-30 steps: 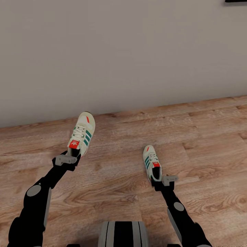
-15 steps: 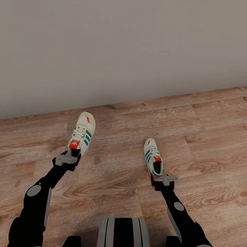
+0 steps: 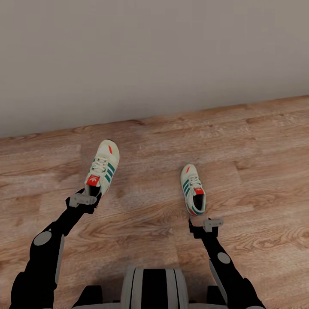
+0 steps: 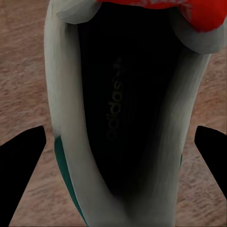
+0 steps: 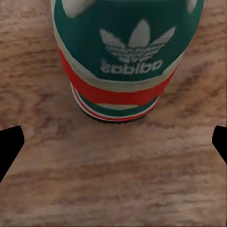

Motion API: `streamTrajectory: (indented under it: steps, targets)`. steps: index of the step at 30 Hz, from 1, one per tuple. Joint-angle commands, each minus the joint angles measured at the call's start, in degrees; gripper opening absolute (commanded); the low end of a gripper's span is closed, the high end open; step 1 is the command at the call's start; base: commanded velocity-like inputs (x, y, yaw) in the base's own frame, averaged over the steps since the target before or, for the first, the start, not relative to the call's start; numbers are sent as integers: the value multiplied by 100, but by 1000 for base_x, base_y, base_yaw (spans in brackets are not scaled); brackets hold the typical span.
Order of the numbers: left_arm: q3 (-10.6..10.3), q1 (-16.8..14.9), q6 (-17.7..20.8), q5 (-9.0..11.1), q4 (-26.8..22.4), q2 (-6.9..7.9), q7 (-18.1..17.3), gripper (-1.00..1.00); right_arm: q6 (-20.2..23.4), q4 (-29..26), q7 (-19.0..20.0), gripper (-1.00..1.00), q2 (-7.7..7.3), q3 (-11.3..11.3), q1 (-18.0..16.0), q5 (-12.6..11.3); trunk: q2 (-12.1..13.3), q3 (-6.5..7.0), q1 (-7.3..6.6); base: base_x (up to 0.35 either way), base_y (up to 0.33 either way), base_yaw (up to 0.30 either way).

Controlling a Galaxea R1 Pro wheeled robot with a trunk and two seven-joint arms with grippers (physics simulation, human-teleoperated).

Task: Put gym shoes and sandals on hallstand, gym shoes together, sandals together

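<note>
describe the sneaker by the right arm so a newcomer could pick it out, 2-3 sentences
Start at the plain grey wall and drop to the wood-plank floor below it, where two cream sneakers with green stripes sit. The one you want is the right gym shoe, lying flat just ahead of the right gripper, apart from it. Unlike the left gym shoe, which sits at the left gripper, nothing holds it.

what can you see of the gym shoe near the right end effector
The right gym shoe is a cream-white lace-up sneaker with green side stripes, a red tongue label and a dark opening. It lies upright on the wood-plank floor, toe toward the wall. Its heel is green with a white trefoil logo above red and cream sole bands. It sits just ahead of the right end effector, whose fingers are spread apart and clear of it; nothing but the floor touches it.
</note>
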Motion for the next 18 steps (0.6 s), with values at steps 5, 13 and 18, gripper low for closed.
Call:
streamTrajectory:
  steps: [5, 13, 18]
  targets:
    - [3, -1, 30, -7, -10, -7, -53, -100, -15, 1, 5, 100, 3, -14, -2, 58, -3, -64, 1, 0, 0, 0]
    - [4, 4, 29, -7, -10, -3, -49, -100, -22, 0, 7, 100, 1, -10, -2, 58, -3, -77, 1, 0, 0, 0]
    - [12, 4, 32, -7, -9, 1, -48, -100, -23, 0, 7, 100, 0, -9, -2, 58, -3, -78, 1, 30, 0, 0]
